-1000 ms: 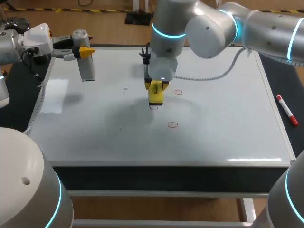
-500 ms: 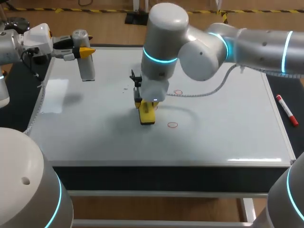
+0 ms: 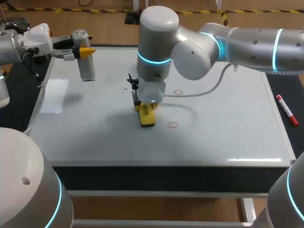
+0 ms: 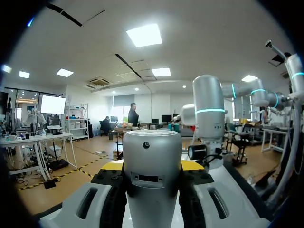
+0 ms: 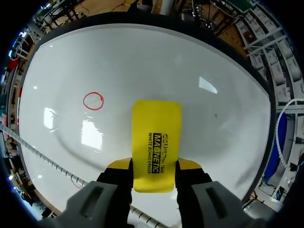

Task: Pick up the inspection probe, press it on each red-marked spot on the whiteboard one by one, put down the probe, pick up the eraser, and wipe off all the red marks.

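The right arm (image 3: pixel 190 42) crosses the whiteboard (image 3: pixel 228 128) from the far right to its middle. Its claw (image 3: pixel 145 111) clamps the eraser (image 3: pixel 147 118) on the board, and a cable (image 3: pixel 209 88) loops behind it. The left claw (image 3: pixel 81 51) grips the probe (image 3: pixel 86 69) upright over the far left corner. Bare board lies between them and along the near edge, with red circles just right of the eraser.
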